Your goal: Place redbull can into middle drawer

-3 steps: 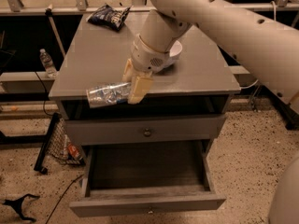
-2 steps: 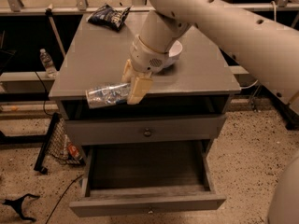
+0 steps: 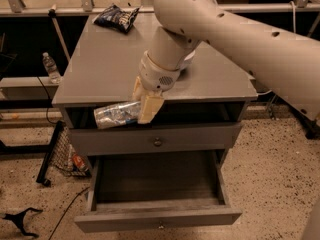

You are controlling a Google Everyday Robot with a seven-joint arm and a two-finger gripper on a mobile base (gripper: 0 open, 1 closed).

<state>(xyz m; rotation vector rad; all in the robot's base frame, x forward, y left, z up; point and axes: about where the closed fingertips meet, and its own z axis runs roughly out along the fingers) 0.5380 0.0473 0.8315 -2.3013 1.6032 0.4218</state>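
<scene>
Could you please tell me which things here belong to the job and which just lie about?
Job: redbull can, held sideways by the gripper at the cabinet's front edge; open middle drawer below.
Lying about: chip bag, plastic bottle.

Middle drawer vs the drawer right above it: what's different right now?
The middle drawer is pulled out, floor in view; the upper drawer is shut. The upper drawer's round metal knob shows clearly; the middle drawer's barely shows at the frame's bottom. Both are grey and similarly wide. The gripper holds the redbull can sideways at the cabinet's front edge, above the open drawer.
</scene>
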